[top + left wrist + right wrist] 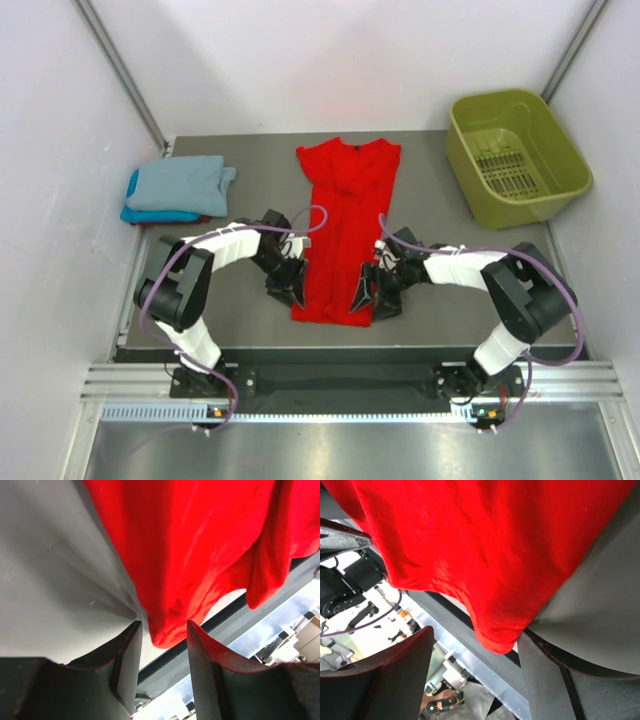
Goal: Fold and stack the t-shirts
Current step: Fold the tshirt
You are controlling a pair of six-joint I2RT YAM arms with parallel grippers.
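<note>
Straddling the near hem corners of the red t-shirt (345,200) — a narrow strip down the middle of the worktop (420,190) — we hold the left gripper (289,293) and right gripper (363,298) spread, clamping nothing, set, we judge, to fold it toward the far edge.

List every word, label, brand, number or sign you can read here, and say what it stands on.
No readable text in any view.
red t-shirt: plain, no print or tag showing.
grey-blue t-shirt and turquoise t-shirt: no print showing.
olive-green basket: no label showing.
background clutter in the wrist views: too blurred to read.
</note>
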